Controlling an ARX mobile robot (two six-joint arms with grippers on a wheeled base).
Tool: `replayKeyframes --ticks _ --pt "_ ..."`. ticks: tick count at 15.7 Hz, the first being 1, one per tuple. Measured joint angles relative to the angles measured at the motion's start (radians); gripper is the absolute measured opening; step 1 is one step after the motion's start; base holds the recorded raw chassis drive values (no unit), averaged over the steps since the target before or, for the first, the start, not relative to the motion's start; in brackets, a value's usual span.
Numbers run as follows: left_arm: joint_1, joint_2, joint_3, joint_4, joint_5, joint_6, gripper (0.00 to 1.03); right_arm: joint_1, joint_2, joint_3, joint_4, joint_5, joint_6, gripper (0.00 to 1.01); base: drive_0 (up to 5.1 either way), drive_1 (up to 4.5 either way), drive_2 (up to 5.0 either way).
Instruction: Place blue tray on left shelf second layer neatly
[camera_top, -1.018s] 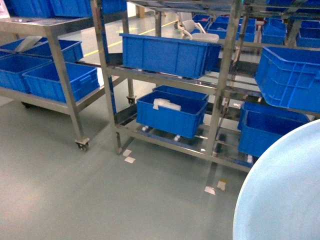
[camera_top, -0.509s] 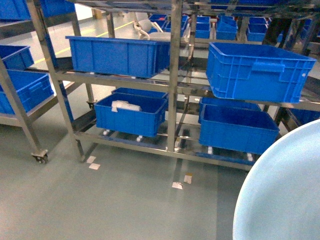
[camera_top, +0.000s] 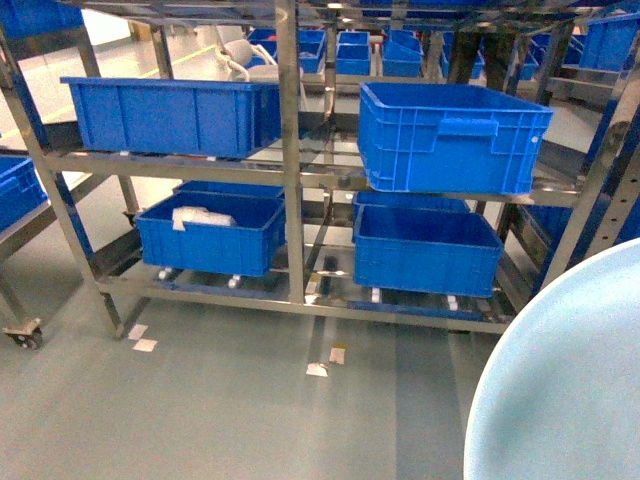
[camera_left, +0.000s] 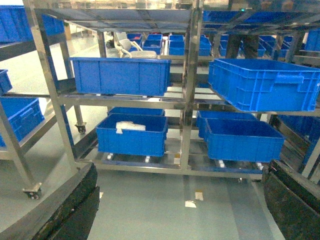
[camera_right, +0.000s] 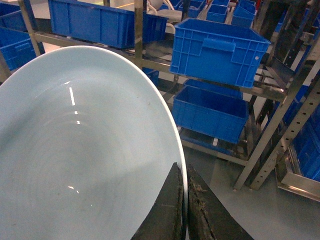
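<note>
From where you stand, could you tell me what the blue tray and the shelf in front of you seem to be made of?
The blue tray looks like smooth, glossy plastic: pale sky-blue, with sharp light glints on its surface. The left shelf appears to be polished stainless steel: silvery square posts and rails that mirror the crates, which look like matte ribbed plastic.

Shiny stainless-steel frame rack (camera_top: 290, 170), second tier: left bay is filled by a long dark-blue plastic crate (camera_top: 170, 115) at 10 o'clock; right bay by a tilted, ribbed dark-blue crate (camera_top: 450, 140) at 1 o'clock. A square centre post stands between them. Open room remains only above each crate, under the upper rails. The lower tier holds two further blue crates (camera_top: 425, 250). Bare grey floor (camera_top: 230, 400) lies before the rack.
</note>
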Motion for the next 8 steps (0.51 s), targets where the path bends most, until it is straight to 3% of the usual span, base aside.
replayKeyframes --ticks 4,8 --pt "0.000 0.000 0.000 0.000 0.000 0.000 0.98 0.000 0.000 0.000 0.000 0.000 0.000 0.02 0.0 0.00 0.0" --pt "0.000 0.000 0.000 0.001 0.000 0.000 0.98 0.000 0.000 0.000 0.000 0.000 0.000 0.02 -0.1 4.01 -4.1"
